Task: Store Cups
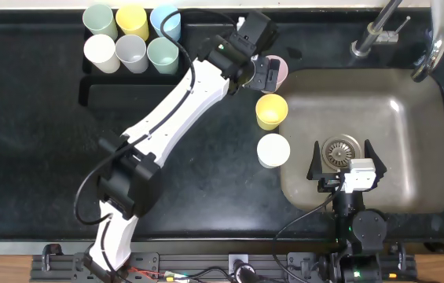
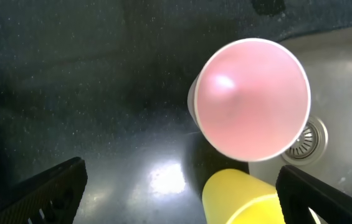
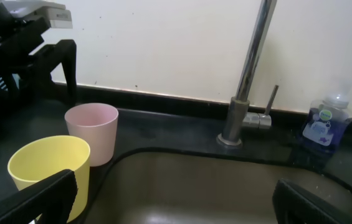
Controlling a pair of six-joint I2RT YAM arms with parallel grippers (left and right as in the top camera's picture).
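**Q:** Status, largest item first?

**A:** On the desk (image 1: pixel 33 157), at the rim of the sink (image 1: pixel 410 157), the pink cup (image 2: pixel 253 99) stands upright beside the yellow cup (image 1: pixel 271 111). My left gripper (image 2: pixel 185 186) hangs above it, jaws spread. My right gripper (image 1: pixel 343 148) sits over the sink, also spread.

**Q:** Handling?

**A:** I judge the cup to be light, stiff, smooth plastic. Pinch one wall at the rim.

Overhead light glares off the dark countertop (image 2: pixel 163 177); pink cup (image 2: pixel 253 99) clearly visible.
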